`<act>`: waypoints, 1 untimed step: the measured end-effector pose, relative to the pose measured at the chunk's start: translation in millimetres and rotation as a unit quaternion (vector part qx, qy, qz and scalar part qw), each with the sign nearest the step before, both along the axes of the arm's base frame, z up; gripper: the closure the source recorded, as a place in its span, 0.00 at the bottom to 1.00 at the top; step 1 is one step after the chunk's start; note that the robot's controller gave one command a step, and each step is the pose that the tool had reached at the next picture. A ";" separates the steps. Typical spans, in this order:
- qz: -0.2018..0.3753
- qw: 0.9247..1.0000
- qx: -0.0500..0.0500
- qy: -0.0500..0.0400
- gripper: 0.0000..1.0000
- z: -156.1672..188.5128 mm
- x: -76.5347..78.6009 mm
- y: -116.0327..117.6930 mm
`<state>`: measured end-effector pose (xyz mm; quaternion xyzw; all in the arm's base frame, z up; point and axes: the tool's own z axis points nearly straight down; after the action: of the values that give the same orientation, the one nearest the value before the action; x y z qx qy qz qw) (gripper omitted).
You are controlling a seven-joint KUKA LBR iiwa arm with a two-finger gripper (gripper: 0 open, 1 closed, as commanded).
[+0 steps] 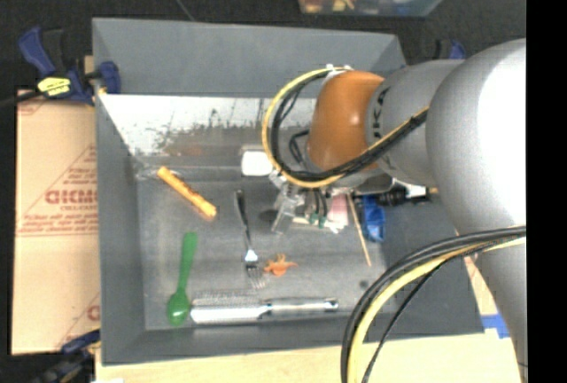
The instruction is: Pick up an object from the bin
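My gripper [291,211] hangs low over the middle of the bin, under the orange wrist cover. Just left of it lies a fork [247,235] with a dark handle, its silver tines pointing toward the front. A small orange star-like piece [280,264] rests on the floor just in front of the gripper. A white block [256,163] sits behind it by the back wall. Right beside the gripper, on its right, is a small white and pink thing [334,214]. Nothing shows in the gripper.
An orange ridged stick [187,193] lies at the left back and a green spoon [183,278] at the left front. A long white and silver pen-like rod [266,308] runs along the front wall. A blue piece [374,222] and a thin wooden stick [363,236] lie at the right.
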<state>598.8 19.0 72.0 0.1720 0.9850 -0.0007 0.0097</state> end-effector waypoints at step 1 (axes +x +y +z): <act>0.000 1.000 0.000 0.001 1.00 17.2 -0.8 -0.5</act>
<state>598.0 18.5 89.2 0.1715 0.9851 -0.0009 0.0089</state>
